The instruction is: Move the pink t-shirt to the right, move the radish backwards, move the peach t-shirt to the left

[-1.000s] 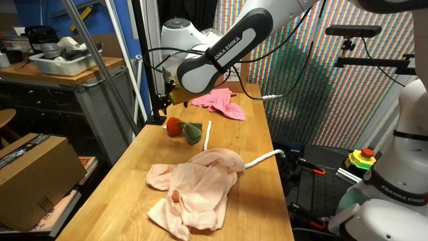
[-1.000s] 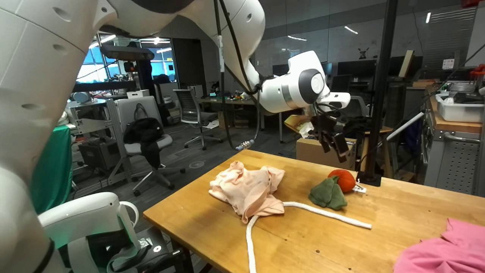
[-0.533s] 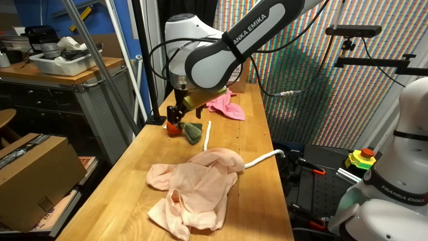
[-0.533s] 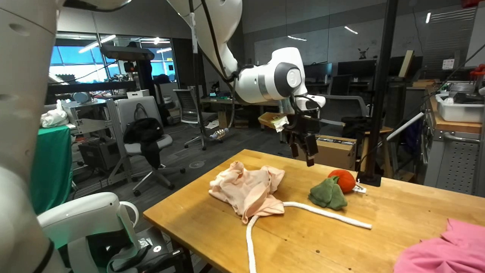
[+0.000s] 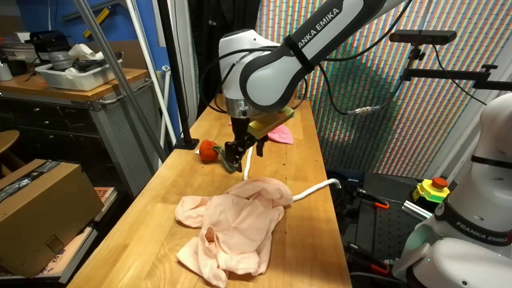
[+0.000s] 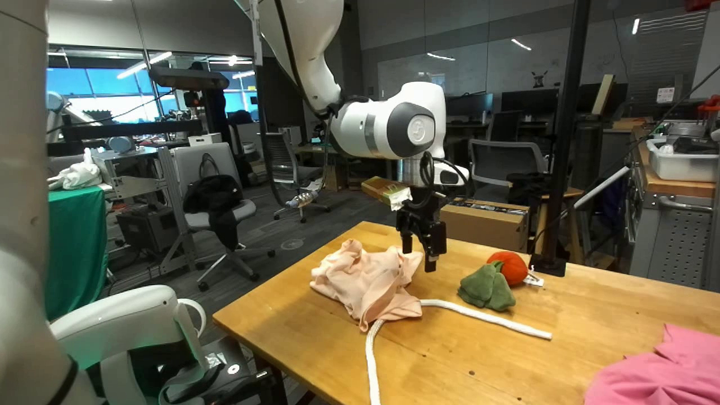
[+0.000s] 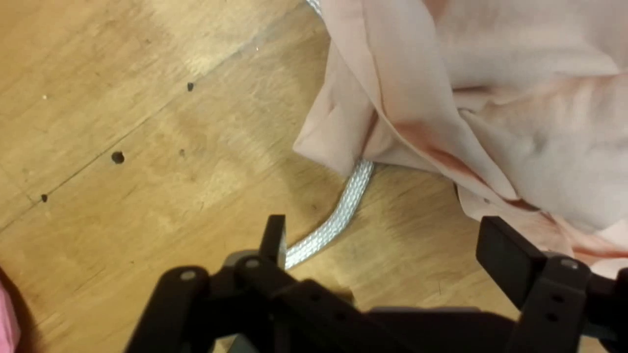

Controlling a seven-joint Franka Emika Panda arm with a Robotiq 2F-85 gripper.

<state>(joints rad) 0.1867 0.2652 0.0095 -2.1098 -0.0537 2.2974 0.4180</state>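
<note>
The peach t-shirt lies crumpled on the table in both exterior views (image 5: 244, 232) (image 6: 365, 281) and fills the right of the wrist view (image 7: 417, 63). The plush radish, red with green leaves, lies near the table edge in both exterior views (image 5: 208, 151) (image 6: 509, 267); it is outside the wrist view. The pink t-shirt (image 6: 669, 371) lies farther along the table, partly behind the arm in an exterior view (image 5: 282, 135). My gripper (image 5: 249, 161) (image 6: 419, 259) (image 7: 385, 235) is open and empty, pointing down above the table between the radish and the peach t-shirt.
A white rope (image 5: 316, 189) (image 6: 486, 316) (image 7: 338, 215) runs out from under the peach t-shirt in two directions. A black pole (image 5: 176, 80) (image 6: 565, 140) stands at the table edge beside the radish. The wooden table (image 6: 562, 365) ends close to the radish.
My gripper has come down and moved from the pole side, past the radish, toward the peach t-shirt, turning to point downward. The shirts, radish and rope have not moved.
</note>
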